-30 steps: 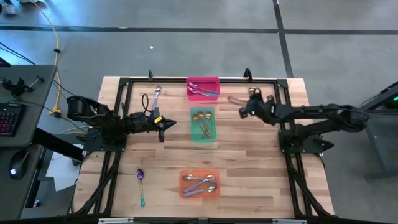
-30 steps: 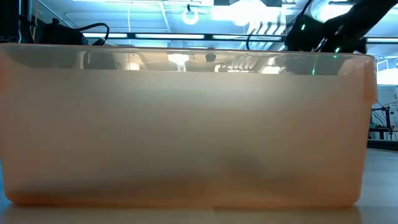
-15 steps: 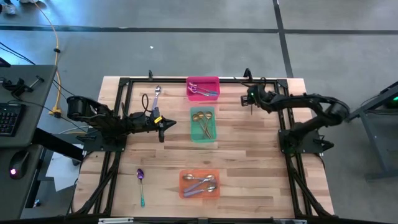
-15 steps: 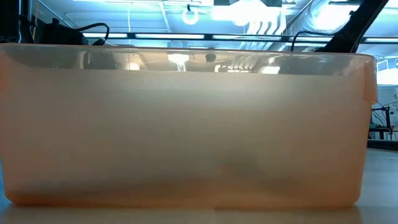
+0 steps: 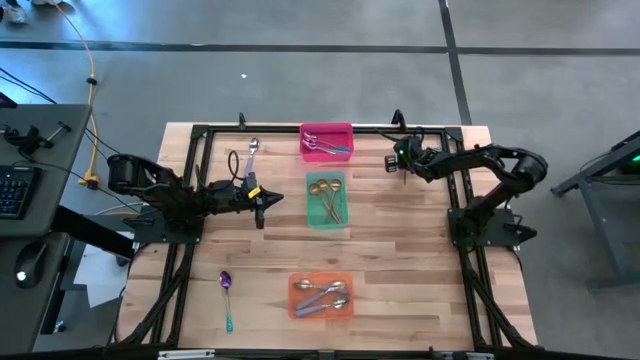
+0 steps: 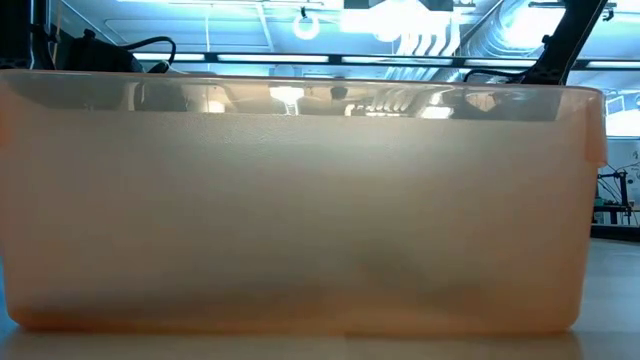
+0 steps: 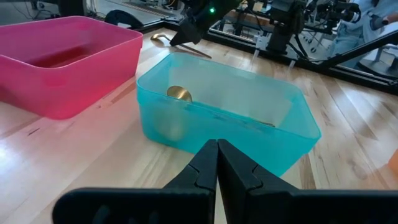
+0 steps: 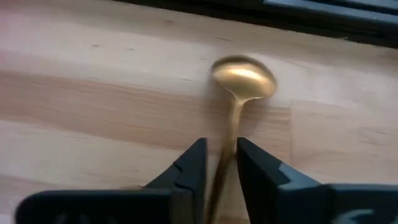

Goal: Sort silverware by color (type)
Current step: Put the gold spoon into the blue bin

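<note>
A gold spoon (image 8: pixel 244 76) lies on the wood near the table's far right; its bowl (image 7: pixel 160 39) also shows in the left wrist view. My right gripper (image 5: pixel 400 159) (image 8: pixel 221 146) is down over it, closing on its handle. My left gripper (image 5: pixel 262 200) (image 7: pixel 217 144) is shut and empty, just left of the green bin (image 5: pixel 327 199) of gold spoons. The pink bin (image 5: pixel 327 141) and orange bin (image 5: pixel 321 297) hold other silverware. A silver spoon (image 5: pixel 253 152) and a purple spoon with a teal handle (image 5: pixel 226 296) lie flat on the table's left half. My right gripper has the gold spoon's handle (image 8: pixel 230 132) between its two fingers, a short way behind the bowl. The fingers come from above and point along the handle toward the bowl. The spoon seems to lie flat on the table.
The low view is filled by the orange bin's wall (image 6: pixel 300 200), with the right arm (image 6: pixel 565 40) above its rim. A black frame rail (image 5: pixel 420 128) runs along the far edge close to the right gripper. Bare wood lies between the bins and the right arm's base.
The right arm has folded its elbow back toward the right, and its gripper has moved a little toward the table's far edge, over the gold spoon, which it now covers in the high view. The left arm has kept still.
</note>
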Motion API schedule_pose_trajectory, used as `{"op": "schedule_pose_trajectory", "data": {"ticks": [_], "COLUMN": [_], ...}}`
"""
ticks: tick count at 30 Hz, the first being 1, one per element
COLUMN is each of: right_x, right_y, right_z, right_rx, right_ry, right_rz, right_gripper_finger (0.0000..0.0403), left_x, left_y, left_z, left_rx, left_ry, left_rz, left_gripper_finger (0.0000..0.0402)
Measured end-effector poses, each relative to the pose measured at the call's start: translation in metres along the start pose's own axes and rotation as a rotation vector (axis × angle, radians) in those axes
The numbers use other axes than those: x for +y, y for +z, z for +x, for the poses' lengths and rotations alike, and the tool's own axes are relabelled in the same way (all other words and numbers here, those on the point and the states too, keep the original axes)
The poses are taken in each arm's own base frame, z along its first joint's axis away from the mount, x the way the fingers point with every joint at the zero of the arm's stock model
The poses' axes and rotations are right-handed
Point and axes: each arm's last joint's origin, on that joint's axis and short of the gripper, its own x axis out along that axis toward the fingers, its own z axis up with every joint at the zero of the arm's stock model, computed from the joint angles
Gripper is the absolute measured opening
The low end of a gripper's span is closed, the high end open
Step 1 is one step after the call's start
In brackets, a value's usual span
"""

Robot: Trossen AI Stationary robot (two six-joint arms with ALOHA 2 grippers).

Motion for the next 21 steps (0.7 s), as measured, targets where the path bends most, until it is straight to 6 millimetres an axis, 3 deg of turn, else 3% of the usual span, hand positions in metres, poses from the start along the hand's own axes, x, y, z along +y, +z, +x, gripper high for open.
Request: {"op": "schedule_pose_trajectory", "data": {"ticks": [10,21], "right_x": [0.012,0.030], "right_y": [-0.011,-0.020], "right_z": [0.001,-0.029], "right_rx": [0.010,0.050], "right_ry": [0.000,0.177], "right_rz": [-0.069,-0.174], "right_gripper_finger": [0.0017,0.0002], "left_x": [0.000,0.000], "left_y": [0.000,0.000], "left_z": [0.000,0.000], "left_rx": [0.000,0.000], "left_ry": [0.000,0.000], "left_rz": [0.000,-0.001], "left_gripper_finger": [0.0000,0.0000]}}
